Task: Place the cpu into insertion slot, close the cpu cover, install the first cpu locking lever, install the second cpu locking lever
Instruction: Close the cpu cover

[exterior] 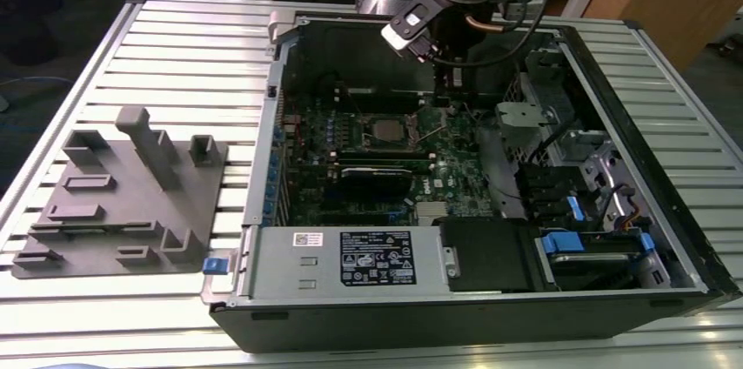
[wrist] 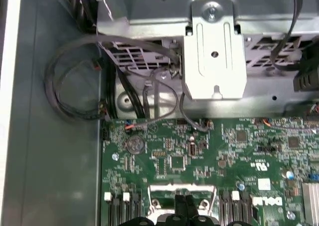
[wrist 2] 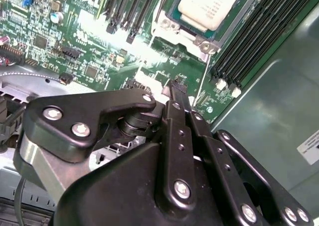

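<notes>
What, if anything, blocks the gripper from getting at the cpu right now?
Likely yes, it can reach: nothing lies between the gripper and the cpu, whose metal top faces up close by.

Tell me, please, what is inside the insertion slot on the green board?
The cpu lies inside the insertion slot, its pale metal top facing up. The slot's floor beneath the chip is covered, so I cannot see it.

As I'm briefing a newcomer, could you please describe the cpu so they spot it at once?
Inside the open computer case, find the green circuit board. The cpu sits between its black memory slots: the only flat, pale silvery square there.
</notes>
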You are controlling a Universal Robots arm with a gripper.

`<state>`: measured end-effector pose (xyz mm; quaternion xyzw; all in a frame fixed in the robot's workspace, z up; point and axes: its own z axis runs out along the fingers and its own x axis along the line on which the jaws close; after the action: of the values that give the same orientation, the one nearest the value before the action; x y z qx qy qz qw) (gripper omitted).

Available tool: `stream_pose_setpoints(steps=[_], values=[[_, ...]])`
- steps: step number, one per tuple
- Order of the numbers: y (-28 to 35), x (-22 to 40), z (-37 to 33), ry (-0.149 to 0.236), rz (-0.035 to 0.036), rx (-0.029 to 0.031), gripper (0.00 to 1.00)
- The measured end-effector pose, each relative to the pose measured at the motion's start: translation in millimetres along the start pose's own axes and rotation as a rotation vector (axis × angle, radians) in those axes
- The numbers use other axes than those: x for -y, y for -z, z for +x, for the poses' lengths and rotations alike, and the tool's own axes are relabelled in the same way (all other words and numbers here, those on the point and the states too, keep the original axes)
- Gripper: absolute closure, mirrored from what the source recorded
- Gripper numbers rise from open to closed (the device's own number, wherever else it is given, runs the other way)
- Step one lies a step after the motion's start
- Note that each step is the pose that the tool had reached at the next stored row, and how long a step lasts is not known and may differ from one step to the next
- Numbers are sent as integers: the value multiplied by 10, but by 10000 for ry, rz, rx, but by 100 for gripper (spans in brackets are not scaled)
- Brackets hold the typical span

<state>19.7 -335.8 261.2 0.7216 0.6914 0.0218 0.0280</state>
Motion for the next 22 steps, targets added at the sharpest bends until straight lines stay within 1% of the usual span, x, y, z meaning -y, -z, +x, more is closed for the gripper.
stream_pose_setpoints(steps=[9, 14, 16, 22], values=[[-11, -150, 6, 0, 0, 1, 89], [-16, -222, 9, 1, 1, 2, 89], [-17, -239, 10, 0, 1, 2, 89], [-18, -242, 10, 0, 0, 2, 89]])
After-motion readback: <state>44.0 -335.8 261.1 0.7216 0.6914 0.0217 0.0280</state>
